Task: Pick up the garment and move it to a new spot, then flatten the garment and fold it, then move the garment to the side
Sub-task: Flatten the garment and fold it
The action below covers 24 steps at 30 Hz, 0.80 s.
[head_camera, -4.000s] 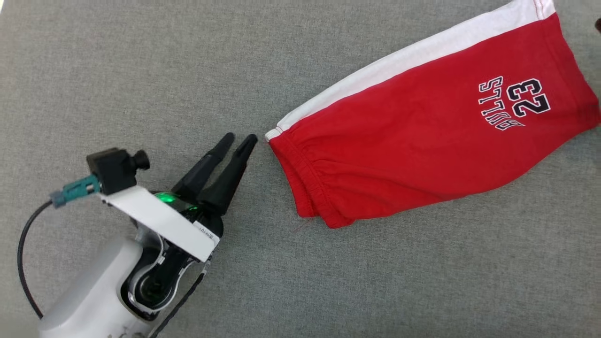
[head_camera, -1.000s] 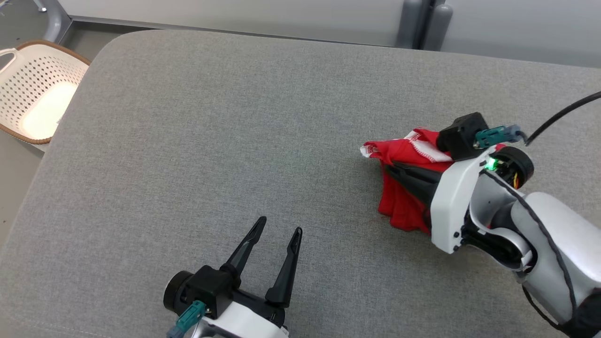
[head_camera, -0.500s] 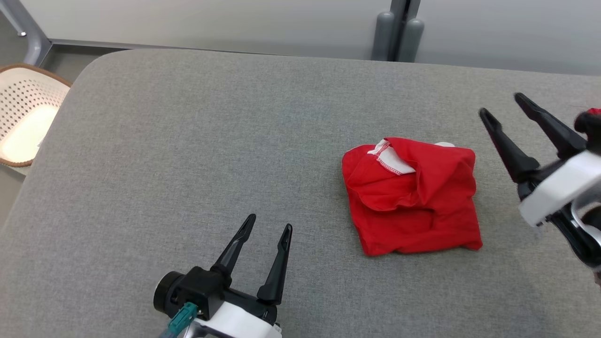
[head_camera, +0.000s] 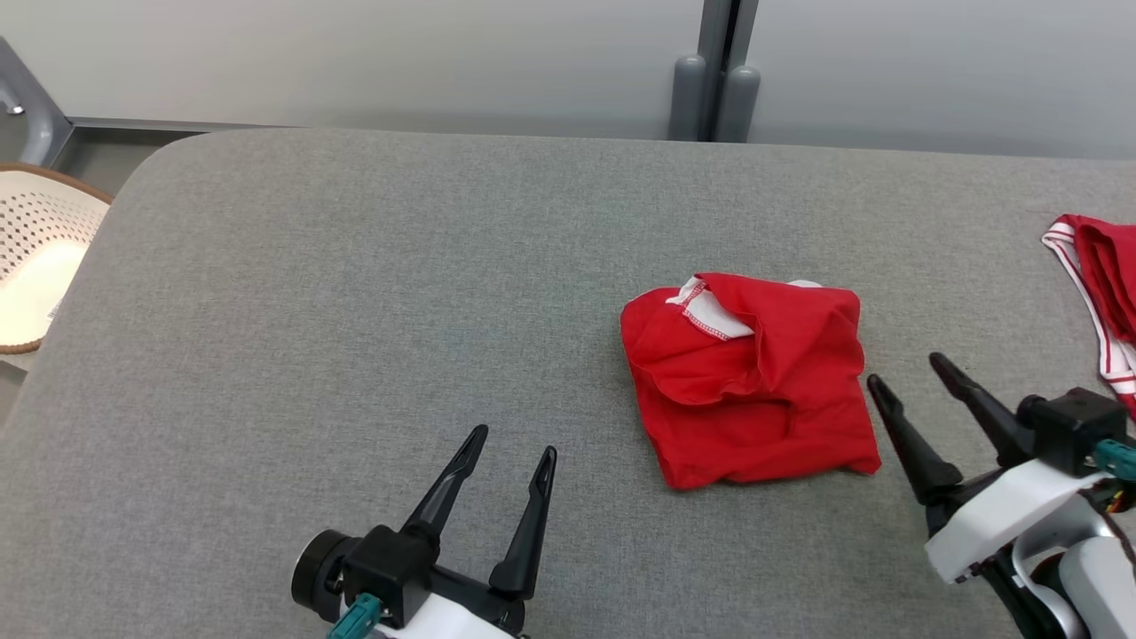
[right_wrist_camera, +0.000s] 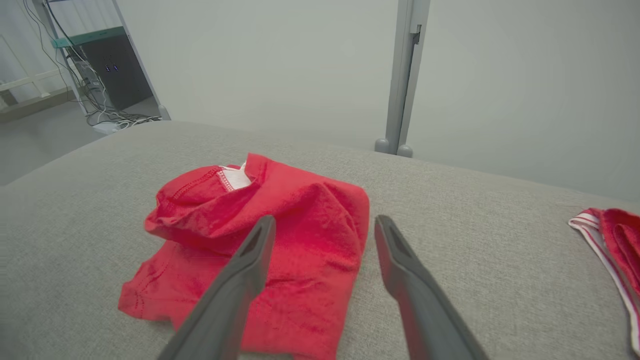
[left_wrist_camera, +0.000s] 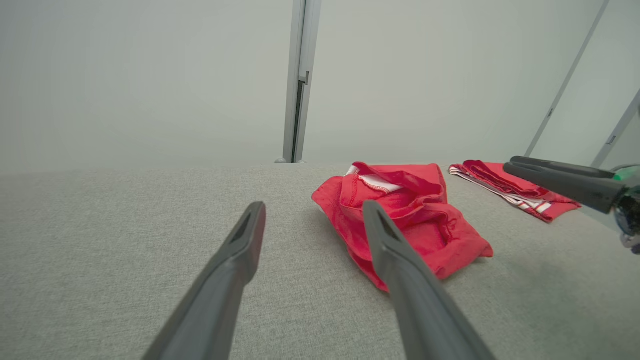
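The garment (head_camera: 750,382) is red with a bit of white lining showing. It lies in a loose, rumpled bundle on the grey padded surface (head_camera: 355,293), right of centre. It also shows in the left wrist view (left_wrist_camera: 405,220) and the right wrist view (right_wrist_camera: 260,240). My right gripper (head_camera: 907,373) stands open just to the bundle's right, apart from it, nothing between its fingers. My left gripper (head_camera: 513,442) is open and empty near the front edge, to the bundle's lower left. In their own wrist views the left gripper (left_wrist_camera: 314,207) and the right gripper (right_wrist_camera: 325,222) hold nothing.
A second red garment with white stripes (head_camera: 1096,293) lies at the surface's right edge, seen too in the wrist views (left_wrist_camera: 510,187) (right_wrist_camera: 607,240). A cream perforated basket (head_camera: 40,257) stands off the left edge. A wall with a grey post (head_camera: 714,71) rises behind.
One second ago my right gripper was already open and apart from the garment; it has moved toward the front edge, still open. The garment rests as a bundle. The head camera has shifted.
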Tool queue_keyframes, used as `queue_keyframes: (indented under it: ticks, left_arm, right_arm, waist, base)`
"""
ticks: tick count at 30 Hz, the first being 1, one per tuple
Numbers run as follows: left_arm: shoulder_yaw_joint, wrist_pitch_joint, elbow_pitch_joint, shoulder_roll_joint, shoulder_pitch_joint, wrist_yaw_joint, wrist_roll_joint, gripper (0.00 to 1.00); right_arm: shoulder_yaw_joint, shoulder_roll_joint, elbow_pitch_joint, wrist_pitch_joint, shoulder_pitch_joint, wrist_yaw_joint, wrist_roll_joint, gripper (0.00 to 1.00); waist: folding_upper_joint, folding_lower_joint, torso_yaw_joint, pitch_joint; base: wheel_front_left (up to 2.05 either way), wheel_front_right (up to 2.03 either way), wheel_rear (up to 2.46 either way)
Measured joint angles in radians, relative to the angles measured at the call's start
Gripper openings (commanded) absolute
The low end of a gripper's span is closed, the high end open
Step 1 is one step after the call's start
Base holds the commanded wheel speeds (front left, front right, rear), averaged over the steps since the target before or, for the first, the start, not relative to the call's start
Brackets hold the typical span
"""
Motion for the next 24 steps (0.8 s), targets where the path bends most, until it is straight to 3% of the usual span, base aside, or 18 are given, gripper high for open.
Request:
queue_keyframes:
  ticks: [7,14,22,23,24]
  left_arm:
    - [-0.004,0.000,0.006,-0.004,0.003,-0.005,0.006,1.00]
    - [-0.018,0.000,0.016,-0.016,0.003,-0.015,0.010,1.00]
    - [-0.005,0.000,0.013,-0.031,0.005,-0.014,-0.003,1.00]
    - [-0.003,0.000,0.012,-0.032,0.006,-0.014,-0.004,1.00]
    - [-0.001,0.000,0.011,-0.033,0.006,-0.015,-0.004,1.00]
  right_arm:
    - [0.038,0.033,0.004,0.056,-0.067,0.000,-0.014,1.00]
    - [0.096,0.098,0.099,0.198,-0.195,0.000,0.007,1.00]
    - [0.070,0.092,0.120,0.325,-0.160,0.000,-0.019,1.00]
    - [0.063,0.092,0.111,0.339,-0.148,0.000,-0.019,0.93]
    - [0.060,0.093,0.101,0.354,-0.138,0.000,-0.019,0.79]
  waist:
    - [0.0000,0.0000,0.023,-0.007]
    - [0.0000,0.0000,0.058,-0.002]
    - [0.0000,0.0000,0.114,0.012]
    - [0.0000,0.0000,0.116,0.014]
    - [0.0000,0.0000,0.118,0.016]
  base:
    - [0.00,0.00,0.00]
    - [0.00,0.00,0.00]
    - [0.00,0.00,0.00]
    - [0.00,0.00,0.00]
    - [0.00,0.00,0.00]
